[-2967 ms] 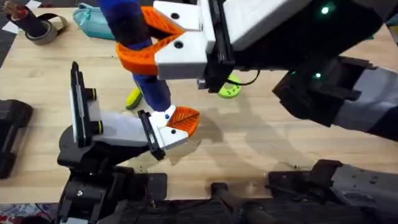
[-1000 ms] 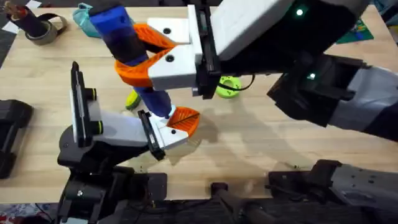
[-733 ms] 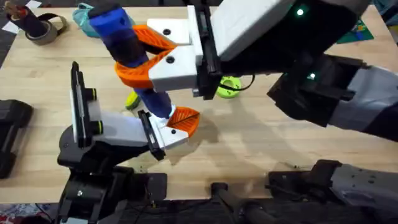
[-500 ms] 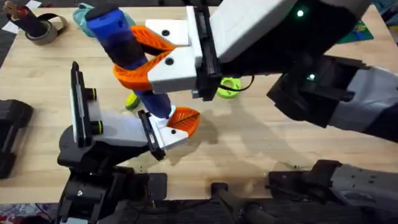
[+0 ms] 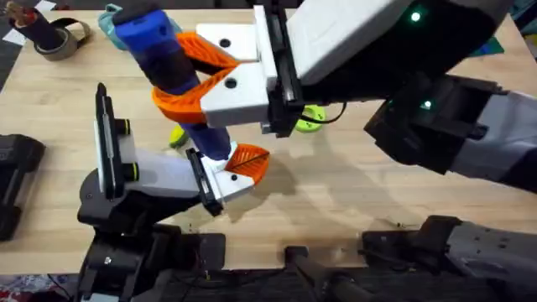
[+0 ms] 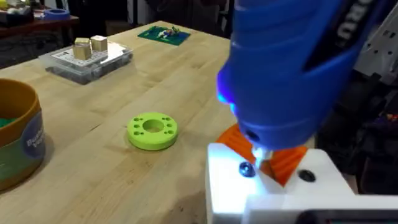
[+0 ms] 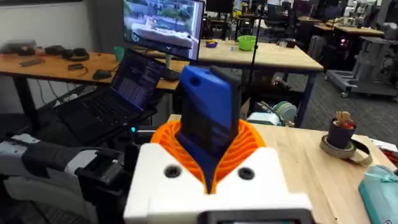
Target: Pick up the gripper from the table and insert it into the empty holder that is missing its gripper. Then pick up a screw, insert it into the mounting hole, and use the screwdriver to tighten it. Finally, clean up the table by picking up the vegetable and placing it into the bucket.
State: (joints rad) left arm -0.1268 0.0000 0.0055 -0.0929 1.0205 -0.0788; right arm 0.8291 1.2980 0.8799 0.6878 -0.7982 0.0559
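Pale wooden table (image 5: 352, 201), smooth plank grain, inside a workshop room: more desks, a laptop (image 7: 134, 87) and a lit monitor (image 7: 163, 25) behind.

One bright blue screwdriver (image 5: 172, 71), glossy plastic, pen-shaped with a dark grip band, held upright and slightly tilted over the near-left middle of the table; narrow tip down at a white block with an orange ribbed pad (image 5: 243, 161), close by a small dark screw head (image 6: 246, 168). Pinched between the two white fingers with orange ribbed pads of the right gripper (image 5: 197, 71), jaws pressed against its body.

Left gripper (image 5: 231, 172) low on the near left, white and orange; cannot tell whether its jaws are spread or pressed together.

One small yellow-and-green vegetable (image 5: 179, 132) on the wood just behind the screwdriver, partly hidden. One round lime-green disc (image 6: 152, 130), matte, centre hole ringed by smaller holes, further right. One orange-brown bucket (image 6: 18, 140) with a blue band. One teal pouch (image 5: 113, 21) and one tape roll (image 5: 59, 38) at the far left. One clear plastic box (image 6: 87, 57) with two small wooden cubes on top.
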